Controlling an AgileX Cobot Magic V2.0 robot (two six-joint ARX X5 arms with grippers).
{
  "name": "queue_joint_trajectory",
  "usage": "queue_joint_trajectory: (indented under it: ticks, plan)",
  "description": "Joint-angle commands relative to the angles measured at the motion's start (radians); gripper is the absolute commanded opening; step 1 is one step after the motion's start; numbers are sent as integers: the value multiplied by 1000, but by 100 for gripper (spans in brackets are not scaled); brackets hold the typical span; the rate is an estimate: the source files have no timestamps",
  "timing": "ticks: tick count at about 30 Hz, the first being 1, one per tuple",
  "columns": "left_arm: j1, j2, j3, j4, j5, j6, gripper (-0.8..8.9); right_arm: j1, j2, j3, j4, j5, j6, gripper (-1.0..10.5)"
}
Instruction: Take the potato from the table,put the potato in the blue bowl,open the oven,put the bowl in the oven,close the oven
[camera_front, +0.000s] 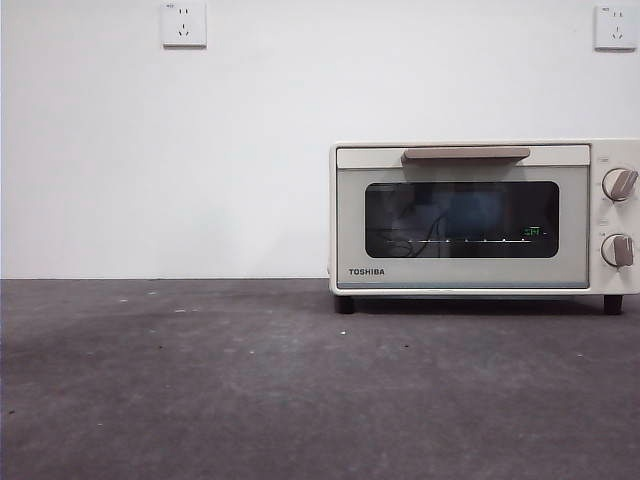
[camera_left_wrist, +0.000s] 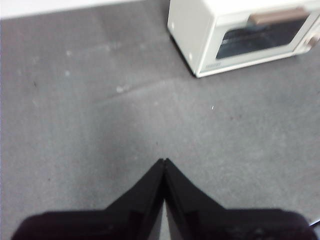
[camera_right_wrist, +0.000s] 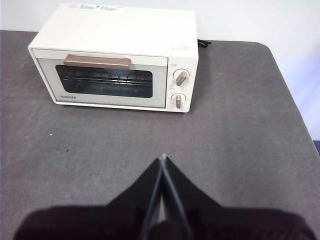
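Nearest to me in the front view is the grey table (camera_front: 250, 400), bare and speckled, running back to a white wall (camera_front: 200, 150) with two sockets (camera_front: 184, 23) high up. On the table, toward one side and close to the wall, stands the oven (camera_front: 480, 215), its door shut, the handle (camera_front: 466, 153) across the top of the door and two knobs (camera_front: 619, 184) one above the other beside it. Something blue shows dimly through the dark glass, but I cannot tell what it is. No potato shows in any view.

My left gripper (camera_left_wrist: 164, 161) hangs over open table, its jaws pressed together to a point, holding nothing; the oven sits well apart from it. My right gripper (camera_right_wrist: 163, 158) hangs facing the oven door, jaws likewise pressed together and holding nothing, with clear table between.
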Motion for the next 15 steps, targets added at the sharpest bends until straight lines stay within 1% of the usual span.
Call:
queue_joint_trajectory:
  ticks: [1,6,7,8,9,10,11,12,13,15]
  plan:
    - [7,39,-2,10,0,4,-4,1,11,-6,-18,4,3,1]
    - [52,56,-2,46,0,12,-4,1,39,-6,-17,3,4,1]
    - [66,44,-5,76,-19,56,-4,1,44,-6,-18,4,3,1]
    - [89,25,-15,122,-36,62,-4,1,53,-6,-18,4,4,1]
    - [115,-4,-40,184,-35,58,-4,1,61,-6,-18,4,3,1]
    - [140,-39,-75,249,-33,77,-4,1,69,-6,-18,3,4,1]
    - [169,-84,-131,341,-33,117,-4,1,79,-6,-18,4,4,1]
    - [196,-134,-201,443,-32,151,-4,1,89,-6,-18,4,4,1]
    - [217,-178,-270,531,-33,166,-4,1,97,-6,-18,3,4,1]
    - [253,-274,-451,750,-36,167,-4,1,121,-6,-18,4,4,1]
